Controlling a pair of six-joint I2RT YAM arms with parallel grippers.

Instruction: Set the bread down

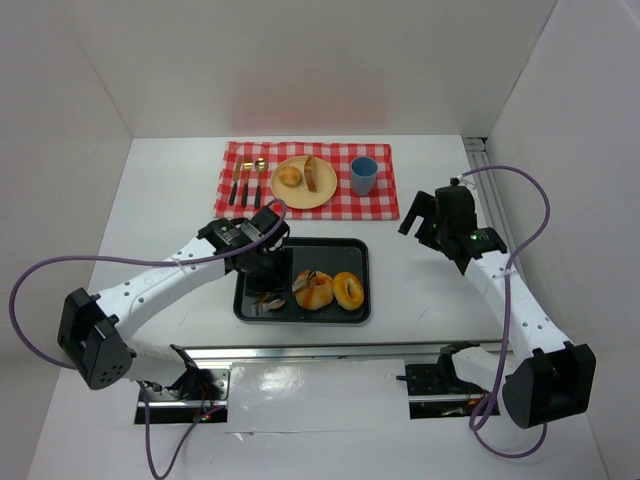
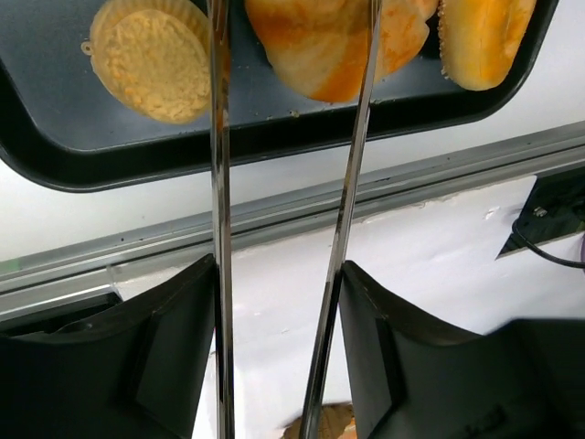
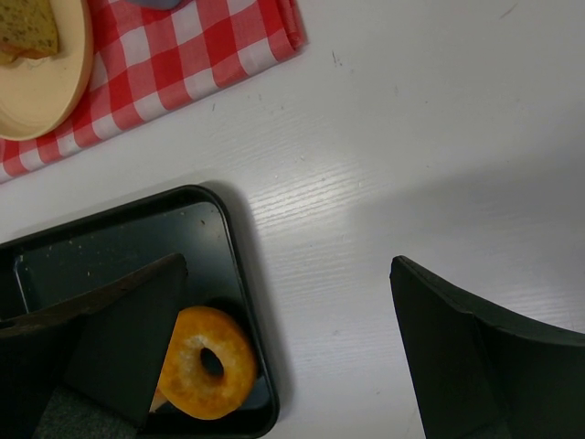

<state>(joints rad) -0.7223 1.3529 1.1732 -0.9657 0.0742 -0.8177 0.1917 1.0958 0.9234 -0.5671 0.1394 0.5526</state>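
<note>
Left gripper (image 2: pixel 277 274) first: clamps on metal tongs (image 2: pixel 219 183) and leaves both blades spread. Holds them low over a black tray (image 2: pixel 274 137) directly beneath, blades reaching a marbled roll (image 2: pixel 329 46), likely the bread to lift next; small round pastry (image 2: pixel 151 59) at one side of it, bagel (image 1: pixel 348 290) at the other. Farther out beyond this gripper: yellow plate (image 1: pixel 305 198) on checked cloth (image 1: pixel 375 205), already bearing two pieces, presumably the destination. Right gripper (image 3: pixel 288 274): hangs with fingers apart and empty above the table (image 1: pixel 430 300) just right of the tray, seemingly parked out of the way. White matte tabletop; plain white walls on three sides.
</note>
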